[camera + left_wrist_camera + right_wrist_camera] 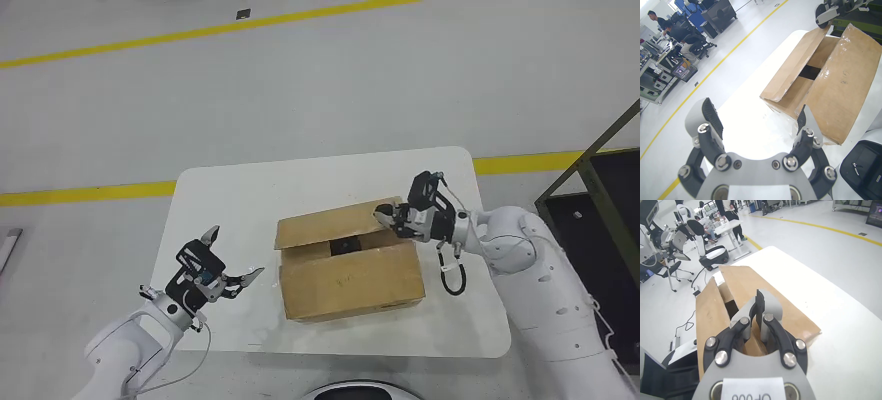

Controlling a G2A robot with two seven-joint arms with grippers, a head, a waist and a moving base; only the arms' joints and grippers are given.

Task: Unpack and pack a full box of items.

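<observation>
A brown cardboard box (350,272) sits right of centre on the white tabletop (230,200). My right gripper (385,217) is pressed together on the right end of the far flap (325,228), with nothing between its fingers. The near flap (844,91) lies flat under glossy clear tape and carries a small dark handwritten mark (844,80) that I cannot read. A dark gap (345,245) shows between the two flaps. My left gripper (237,252) hangs over the near left tabletop with its fingers spread wide, just beside the box and not touching it. A white printed label (752,389) sits on my right wrist.
</observation>
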